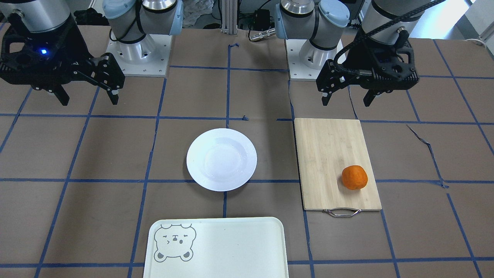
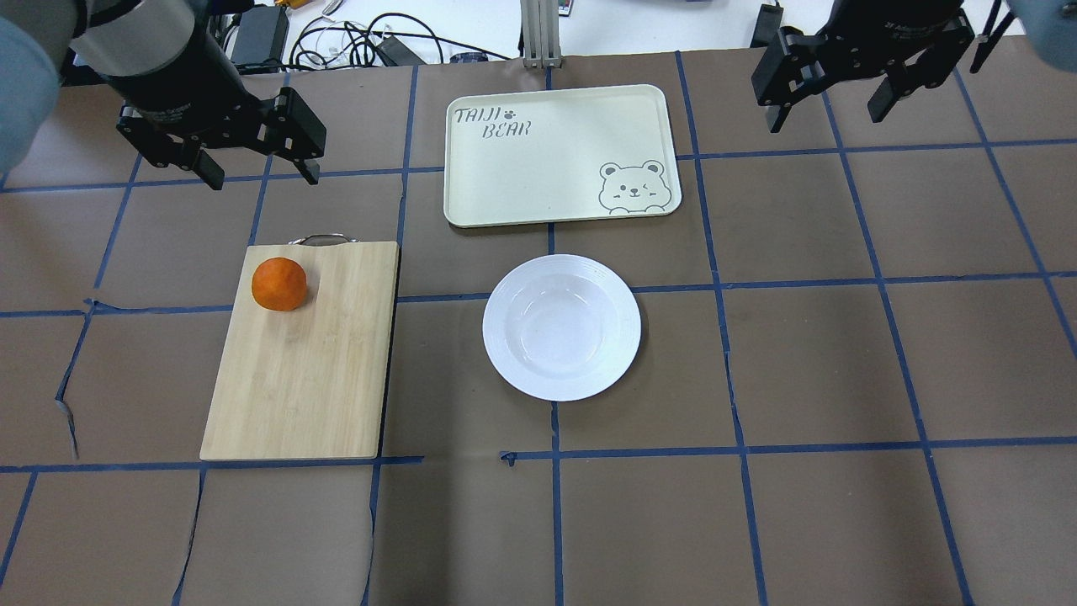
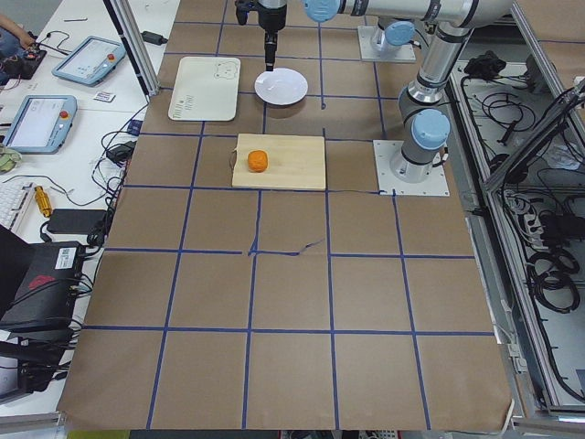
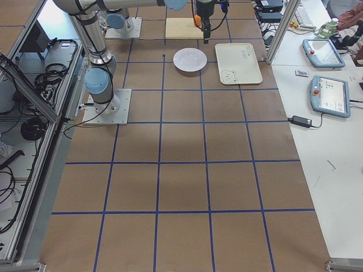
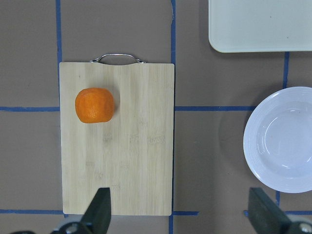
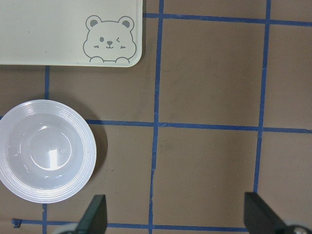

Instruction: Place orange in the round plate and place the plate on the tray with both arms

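overhead — tray (image 2: 555, 168) reads "taiji bear" | front-facing — tray cut by edge

Bright-orange orange (image 2: 279, 284); white plate (image 2: 561, 327); cream tray (image 2: 538, 168), grey bear.

The table (image 2: 841, 379) is wearing brown paper with a blue tape grid. The round plate (image 2: 561, 327) is sitting mid-table on the paper. The tray (image 2: 561, 156) is lying just beyond the plate, away from the robot, not touching. The bamboo cutting board (image 2: 320, 370) is lying on the plate's robot-left side, apart from it.
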Available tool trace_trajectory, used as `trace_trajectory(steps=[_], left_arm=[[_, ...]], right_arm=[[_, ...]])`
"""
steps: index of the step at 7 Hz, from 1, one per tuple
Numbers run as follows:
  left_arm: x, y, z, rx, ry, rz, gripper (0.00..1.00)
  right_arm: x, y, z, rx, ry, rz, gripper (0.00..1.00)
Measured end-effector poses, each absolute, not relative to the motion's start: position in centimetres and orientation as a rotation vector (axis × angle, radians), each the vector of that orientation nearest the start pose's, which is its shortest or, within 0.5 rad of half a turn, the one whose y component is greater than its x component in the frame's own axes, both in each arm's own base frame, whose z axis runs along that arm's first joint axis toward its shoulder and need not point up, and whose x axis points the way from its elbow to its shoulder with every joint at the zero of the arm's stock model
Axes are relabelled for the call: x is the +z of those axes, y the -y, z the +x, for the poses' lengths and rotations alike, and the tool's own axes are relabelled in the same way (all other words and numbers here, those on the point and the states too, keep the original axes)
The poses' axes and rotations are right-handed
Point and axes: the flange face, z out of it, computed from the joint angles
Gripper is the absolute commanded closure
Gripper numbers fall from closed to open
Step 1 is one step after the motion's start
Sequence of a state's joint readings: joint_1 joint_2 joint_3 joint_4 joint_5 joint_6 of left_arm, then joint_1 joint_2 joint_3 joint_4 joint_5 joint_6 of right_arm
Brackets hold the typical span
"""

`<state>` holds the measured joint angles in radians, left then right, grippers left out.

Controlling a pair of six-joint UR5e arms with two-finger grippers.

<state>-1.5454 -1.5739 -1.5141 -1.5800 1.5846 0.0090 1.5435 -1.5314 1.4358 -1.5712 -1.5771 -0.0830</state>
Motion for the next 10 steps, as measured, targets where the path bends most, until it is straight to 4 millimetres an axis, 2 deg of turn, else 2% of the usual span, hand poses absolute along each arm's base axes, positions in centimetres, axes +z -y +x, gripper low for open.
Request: trace_trajectory(steps=[7,10], left_arm=[[51.4,50.0,-11.9,-0.071,-3.126,-0.027,0.0],[51.3,50.0,-11.9,-0.069,-3.127,-0.028,0.0]], right_arm=[[53.4,51.9,11.8,-0.147,-3.151,-0.097,0.0],[52.4,51.7,11.9,-0.119,-3.147,-0.102,0.0]])
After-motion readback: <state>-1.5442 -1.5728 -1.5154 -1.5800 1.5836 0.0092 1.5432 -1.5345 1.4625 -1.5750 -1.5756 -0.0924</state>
